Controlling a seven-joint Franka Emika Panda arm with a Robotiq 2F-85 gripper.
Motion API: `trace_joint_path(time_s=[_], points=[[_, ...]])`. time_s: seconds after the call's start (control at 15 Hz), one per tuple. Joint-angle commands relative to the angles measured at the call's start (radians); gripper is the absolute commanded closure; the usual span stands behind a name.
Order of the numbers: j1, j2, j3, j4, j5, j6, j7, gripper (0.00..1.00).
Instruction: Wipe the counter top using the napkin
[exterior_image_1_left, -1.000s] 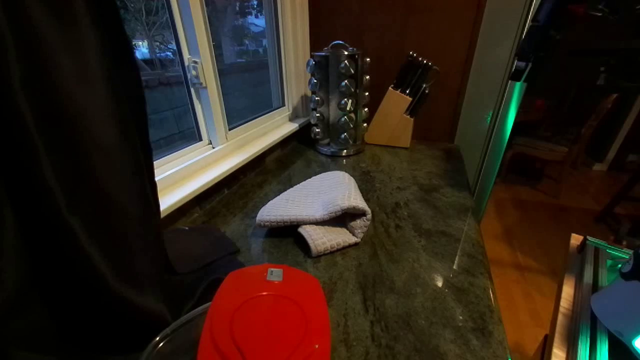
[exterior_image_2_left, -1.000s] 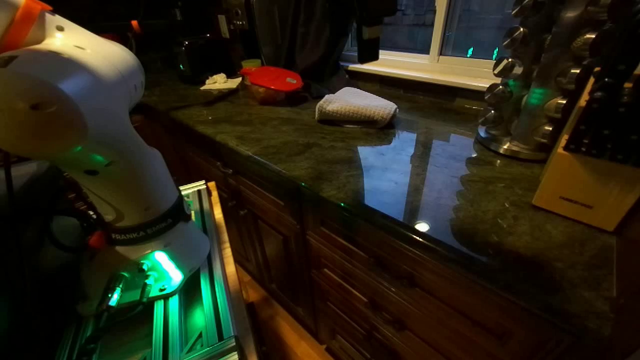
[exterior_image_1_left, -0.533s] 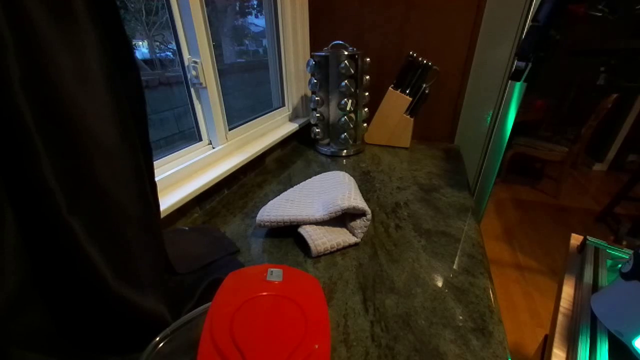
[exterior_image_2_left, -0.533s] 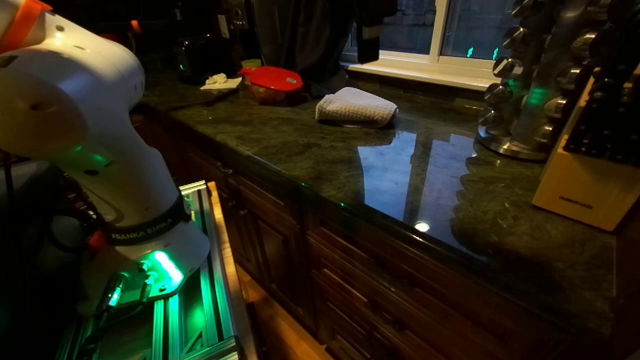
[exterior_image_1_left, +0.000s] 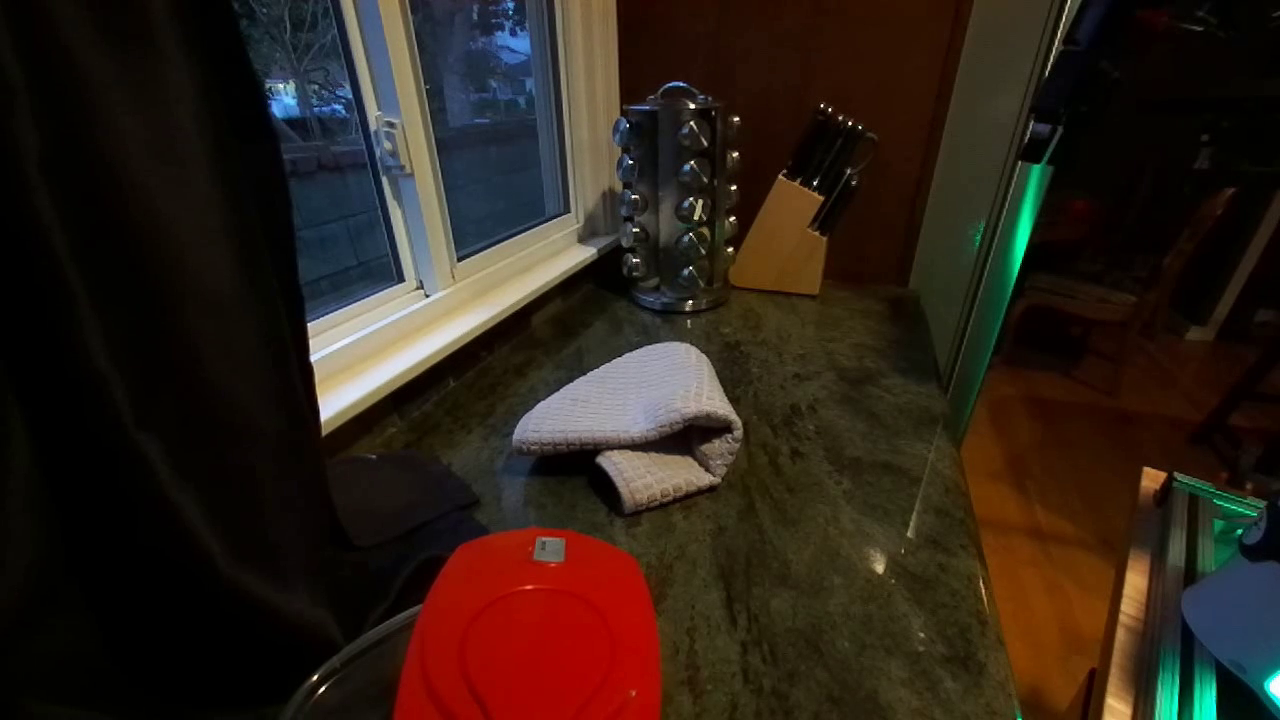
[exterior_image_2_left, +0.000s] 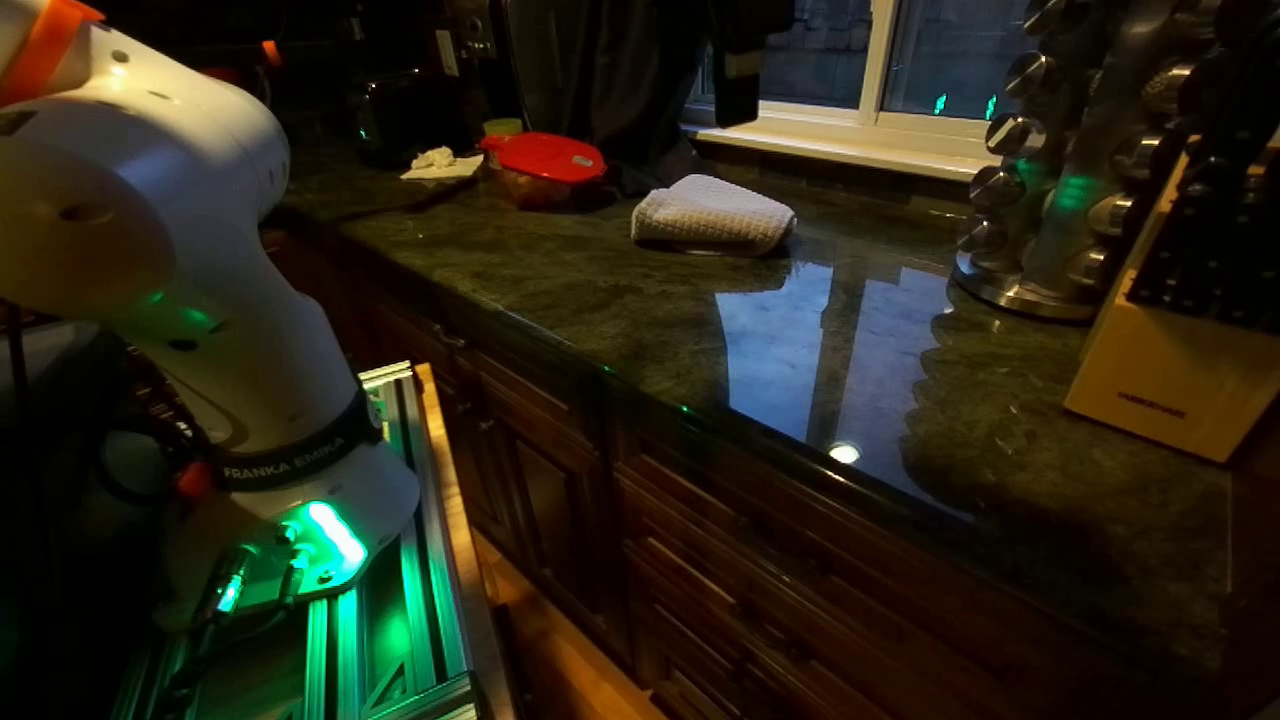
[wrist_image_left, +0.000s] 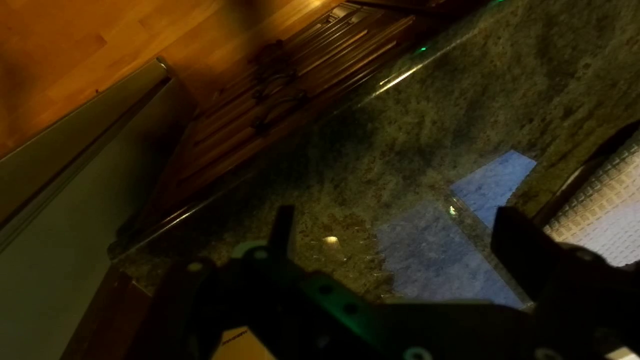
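The napkin is a pale grey folded cloth lying rumpled on the counter top. It shows in both exterior views (exterior_image_1_left: 640, 395) (exterior_image_2_left: 712, 213) and at the right edge of the wrist view (wrist_image_left: 607, 215). The counter top is dark green polished stone (exterior_image_1_left: 830, 490) (exterior_image_2_left: 590, 290) (wrist_image_left: 400, 145) with window reflections. My gripper (wrist_image_left: 395, 209) is open and empty in the wrist view, with the counter top beyond its fingers. The napkin lies to the right of the right finger, apart from the jaws. The gripper itself is in frame in both exterior views, dark and hard to make out; only part of the rest of the arm (exterior_image_2_left: 190, 200) shows.
A container with a red lid (exterior_image_1_left: 540, 630) (exterior_image_2_left: 545, 158) stands near the napkin. A steel spice rack (exterior_image_1_left: 685, 200) (exterior_image_2_left: 1045, 230) and a wooden knife block (exterior_image_1_left: 785, 245) (exterior_image_2_left: 1160, 370) stand at one end. A white window sill (exterior_image_1_left: 460, 335) runs along the back. The counter edge drops to wooden drawers (exterior_image_2_left: 760, 560).
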Motion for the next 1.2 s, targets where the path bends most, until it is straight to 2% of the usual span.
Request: trace_joint_path(time_s=[0.0,1.07,1.13], points=[[-0.008,0.003,0.006,0.002,0.006,-0.002,-0.005,0.00],[-0.008,0.003,0.006,0.002,0.006,-0.002,-0.005,0.00],[0.000,-0.009,0.024,-0.016,0.003,0.004,-0.003,0.00]])
